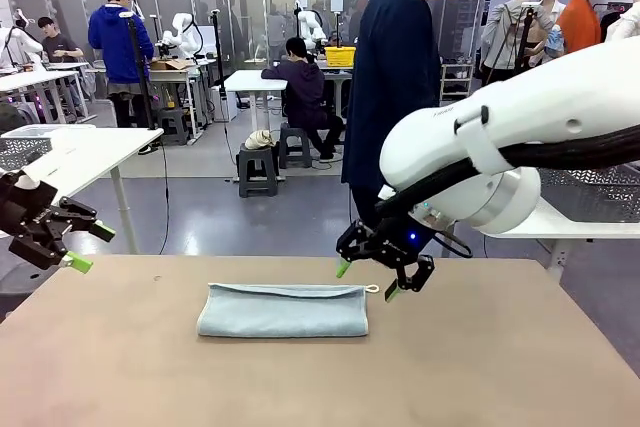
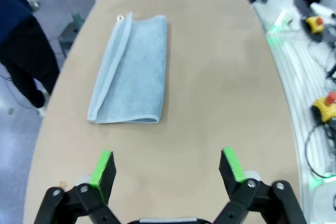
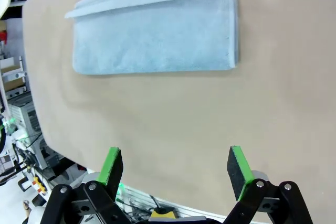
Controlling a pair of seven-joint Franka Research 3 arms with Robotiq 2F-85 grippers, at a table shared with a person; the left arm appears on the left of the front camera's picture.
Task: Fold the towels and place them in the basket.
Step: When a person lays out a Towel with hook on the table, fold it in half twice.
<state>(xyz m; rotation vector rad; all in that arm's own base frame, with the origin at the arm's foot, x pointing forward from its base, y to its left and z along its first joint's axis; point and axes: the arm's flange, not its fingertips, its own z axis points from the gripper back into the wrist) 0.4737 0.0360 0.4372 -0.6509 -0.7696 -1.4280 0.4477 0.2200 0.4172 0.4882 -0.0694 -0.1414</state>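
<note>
The right gripper [image 1: 366,281] is being held with its jaws spread wide and empty, well above the bench [image 1: 520,367], just beside the looped corner of the pale blue-grey towel [image 1: 283,310]. The left gripper [image 1: 90,247] is likewise being held spread and empty, well apart at the bench's left edge. The towel is lying at mid-bench, folded lengthwise. The folding step is judged to be in hand. The next move probably calls for one towel end to be pinched and carried over the other.
</note>
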